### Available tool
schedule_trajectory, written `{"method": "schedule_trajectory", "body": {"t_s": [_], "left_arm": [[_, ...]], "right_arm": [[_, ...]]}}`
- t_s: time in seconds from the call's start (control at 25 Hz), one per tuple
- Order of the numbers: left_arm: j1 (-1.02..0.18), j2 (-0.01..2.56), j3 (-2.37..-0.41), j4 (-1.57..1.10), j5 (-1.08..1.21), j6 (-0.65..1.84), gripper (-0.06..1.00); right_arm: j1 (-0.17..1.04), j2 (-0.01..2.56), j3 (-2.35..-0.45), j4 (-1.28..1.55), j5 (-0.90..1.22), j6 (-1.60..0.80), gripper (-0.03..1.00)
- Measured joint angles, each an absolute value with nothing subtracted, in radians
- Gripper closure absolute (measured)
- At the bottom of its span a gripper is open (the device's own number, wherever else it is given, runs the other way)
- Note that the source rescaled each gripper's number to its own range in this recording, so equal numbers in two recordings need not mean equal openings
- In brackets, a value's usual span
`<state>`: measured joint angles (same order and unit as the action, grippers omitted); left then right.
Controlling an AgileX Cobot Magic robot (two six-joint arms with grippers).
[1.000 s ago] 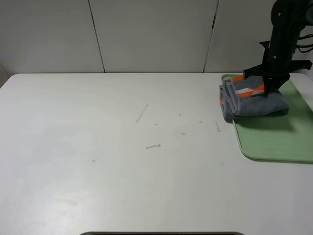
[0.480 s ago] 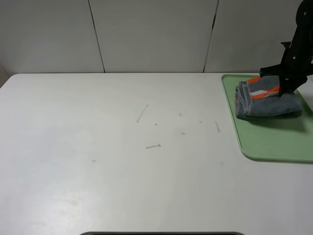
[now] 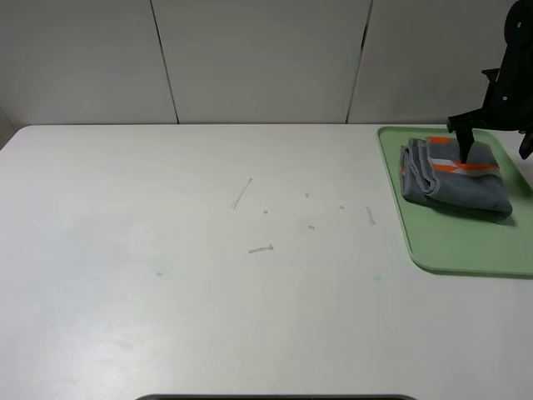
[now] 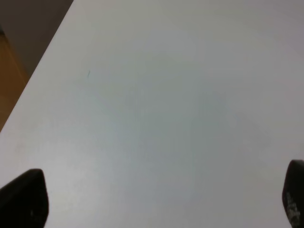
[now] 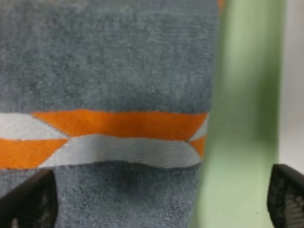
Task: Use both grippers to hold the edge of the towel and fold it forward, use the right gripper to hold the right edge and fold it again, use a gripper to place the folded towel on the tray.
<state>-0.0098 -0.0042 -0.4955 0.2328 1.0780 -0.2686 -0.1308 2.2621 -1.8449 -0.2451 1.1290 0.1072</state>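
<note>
The folded grey towel [image 3: 454,179] with orange and white stripes lies on the green tray [image 3: 466,242] at the far right of the table. My right gripper [image 3: 495,148] hovers just above the towel's back edge, open and holding nothing. In the right wrist view the towel [image 5: 109,71] fills the picture, the tray [image 5: 242,118] shows beside it, and the right gripper [image 5: 156,209] has its fingertips wide apart at the corners. My left gripper [image 4: 156,199] is open over bare white table and is out of the exterior view.
Small scraps and marks [image 3: 241,193] lie scattered near the middle of the white table [image 3: 166,292]. The tray sits close to the table's right edge. A panelled wall stands behind the table.
My right gripper carried the towel rightward from the tray's left rim onto the tray, then let go. The towel now lies flat on the tray.
</note>
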Motion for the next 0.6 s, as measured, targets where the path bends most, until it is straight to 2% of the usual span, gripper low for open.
{"method": "schedule_trajectory", "body": {"t_s": [0.6], "left_arm": [[-0.010, -0.004, -0.495, 0.233, 1.078, -0.269, -0.06]], "right_arm": [[-0.127, 2.136, -1.845, -0.157, 1.208, 0.094, -0.03]]}}
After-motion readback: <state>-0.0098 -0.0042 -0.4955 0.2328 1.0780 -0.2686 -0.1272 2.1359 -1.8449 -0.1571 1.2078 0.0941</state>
